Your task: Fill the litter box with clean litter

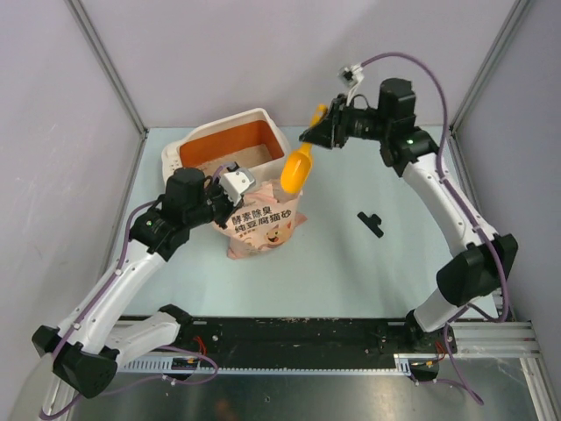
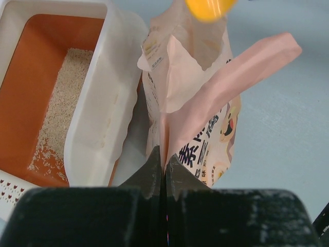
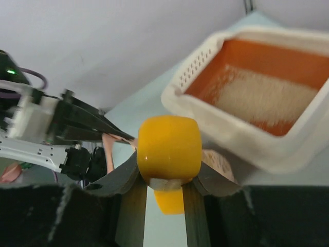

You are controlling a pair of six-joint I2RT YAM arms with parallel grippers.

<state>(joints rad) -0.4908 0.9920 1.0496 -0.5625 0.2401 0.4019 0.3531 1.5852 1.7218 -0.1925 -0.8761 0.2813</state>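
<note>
The litter box point(image 1: 263, 120) stands at the back, cream outside and orange inside, with a layer of pale beige litter point(image 1: 241, 158) on its floor; it also shows in the left wrist view point(image 2: 110, 62) and the right wrist view point(image 3: 241, 128). My left gripper point(image 2: 164, 157) is shut on the rim of the pink-beige litter bag point(image 2: 205, 92), which stands open in front of the box point(image 1: 263, 224). My right gripper point(image 3: 167, 175) is shut on the handle of the yellow-orange scoop point(image 3: 168, 146), whose bowl point(image 1: 296, 169) hangs over the bag's mouth.
A small black part point(image 1: 372, 223) lies on the pale table to the right of the bag. Grey walls and metal posts close the table at the back and sides. A perforated white ledge point(image 3: 193, 72) edges the box.
</note>
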